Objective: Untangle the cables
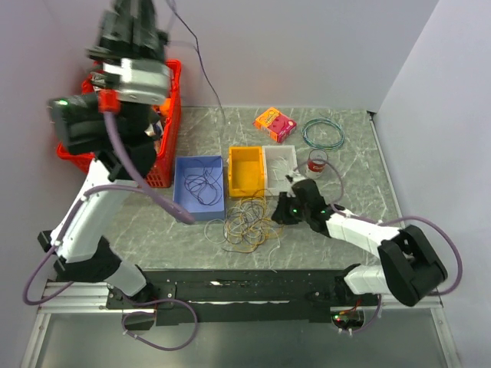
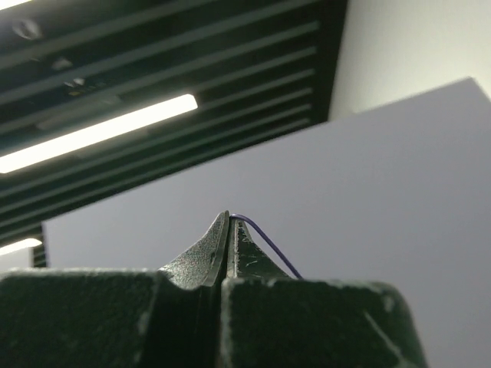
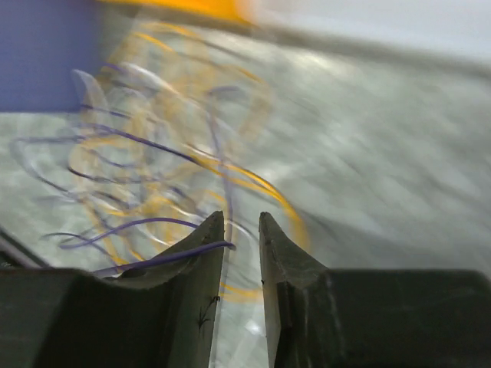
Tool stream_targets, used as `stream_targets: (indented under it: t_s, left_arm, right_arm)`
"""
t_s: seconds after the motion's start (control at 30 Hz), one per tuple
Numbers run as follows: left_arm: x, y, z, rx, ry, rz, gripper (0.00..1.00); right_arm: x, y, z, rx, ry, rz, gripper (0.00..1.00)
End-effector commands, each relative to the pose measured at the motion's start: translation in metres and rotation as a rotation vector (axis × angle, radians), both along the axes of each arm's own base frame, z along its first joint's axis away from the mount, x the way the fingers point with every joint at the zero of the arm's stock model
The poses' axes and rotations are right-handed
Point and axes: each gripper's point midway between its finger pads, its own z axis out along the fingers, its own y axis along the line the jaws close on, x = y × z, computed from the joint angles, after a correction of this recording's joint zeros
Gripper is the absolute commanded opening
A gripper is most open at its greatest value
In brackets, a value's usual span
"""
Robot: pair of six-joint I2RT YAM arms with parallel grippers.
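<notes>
Cables (image 1: 245,224), thin floppy loops on marbled table (image 1: 360,165), left tool (image 2: 229,218) clamped on purple strand (image 2: 265,245), right tool (image 3: 242,220) apart.

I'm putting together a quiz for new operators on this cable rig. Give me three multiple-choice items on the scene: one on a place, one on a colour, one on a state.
1. Where does the tangled pile of cables lie?
A. in the red basket
B. on the table, beside the right gripper
C. on top of the orange box

2. What colour is the middle tray of the three in a row?
A. yellow
B. green
C. black

3. How does the left gripper stand?
A. wide open and empty
B. shut on a thin purple cable
C. shut on the teal coil

Answers:
1. B: the top view shows the pile on the marble by that gripper.
2. A: the centre tray of the row is yellow.
3. B: the left wrist view shows the tips pinched together on the wire.
</notes>
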Motion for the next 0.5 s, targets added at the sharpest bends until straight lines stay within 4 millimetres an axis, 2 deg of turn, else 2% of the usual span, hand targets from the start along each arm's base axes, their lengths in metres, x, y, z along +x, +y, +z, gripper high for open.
stream_targets:
  t_s: [0.0,0.07,0.2,0.23,0.33,0.37,0.4,0.43,0.47]
  left_arm:
    - [-0.032,0.054,0.038,-0.095,-0.062,0.122,0.01]
    - [-0.041,0.055,0.038,-0.074,-0.111,0.156,0.01]
    - [-0.039,0.056,0.037,-0.063,-0.095,0.171,0.01]
    - [-0.037,0.064,0.038,-0.091,-0.076,0.195,0.01]
    - [-0.034,0.064,0.033,-0.066,-0.043,0.194,0.01]
    - [-0.017,0.044,0.016,-0.001,0.003,0.192,0.01]
    - [-0.023,0.052,0.013,0.007,0.010,0.192,0.01]
    - [-0.016,0.046,0.003,0.035,0.036,0.190,0.01]
    - [0.005,0.028,-0.020,0.094,0.099,0.193,0.01]
  right_arm:
    - [-0.009,-0.035,-0.004,-0.018,0.047,-0.126,0.34]
    - [-0.008,-0.045,-0.003,-0.023,0.043,-0.159,0.34]
    - [-0.004,-0.056,0.002,-0.041,0.025,-0.181,0.33]
    - [-0.002,-0.059,0.005,-0.043,0.018,-0.189,0.33]
    - [0.000,-0.057,0.015,-0.032,-0.017,-0.163,0.32]
    - [0.000,-0.054,0.019,-0.020,-0.033,-0.144,0.30]
    - [0.000,-0.053,0.023,-0.013,-0.046,-0.136,0.29]
    - [0.003,-0.052,0.030,-0.006,-0.071,-0.131,0.29]
    - [0.004,-0.051,0.034,-0.005,-0.088,-0.124,0.27]
